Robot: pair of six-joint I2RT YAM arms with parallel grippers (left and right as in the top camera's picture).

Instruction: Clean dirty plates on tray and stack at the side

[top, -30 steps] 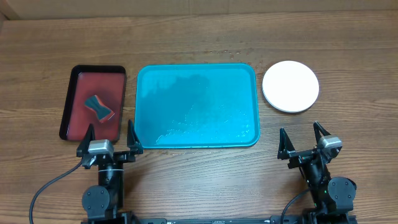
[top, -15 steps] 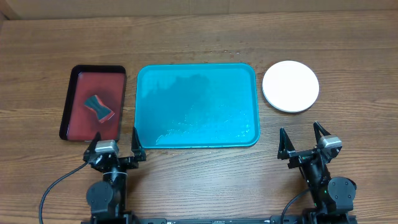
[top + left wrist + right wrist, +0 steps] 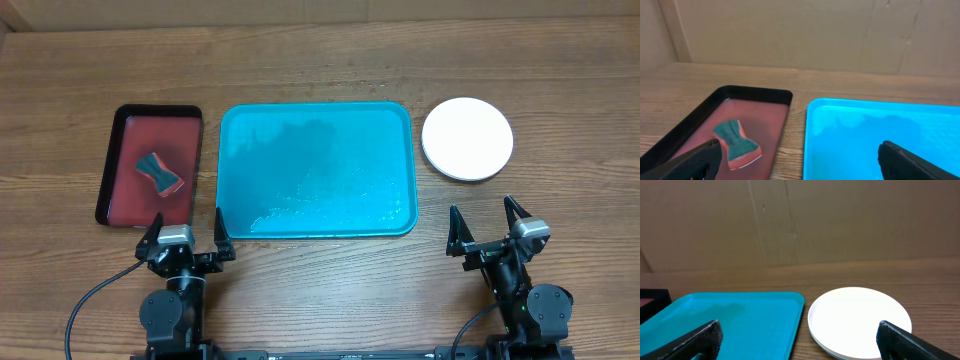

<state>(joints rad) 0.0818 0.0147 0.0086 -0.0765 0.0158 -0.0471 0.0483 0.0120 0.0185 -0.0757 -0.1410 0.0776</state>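
The turquoise tray (image 3: 316, 170) lies in the middle of the table with no plate on it; it also shows in the left wrist view (image 3: 880, 135) and the right wrist view (image 3: 725, 322). A stack of plates with the white one on top (image 3: 467, 138) sits on the bare wood to the tray's right, also in the right wrist view (image 3: 860, 321). The plates under it are hidden. My left gripper (image 3: 185, 240) is open and empty at the tray's near left corner. My right gripper (image 3: 492, 232) is open and empty, near the front edge below the plates.
A narrow dark-red tray with black rim (image 3: 150, 165) stands left of the turquoise tray and holds a green and red sponge (image 3: 160, 173), also in the left wrist view (image 3: 736, 140). A cardboard wall (image 3: 800, 35) closes the back of the table.
My left gripper has shifted a little to the right and turned slightly. The right arm, tray and plates have not moved.
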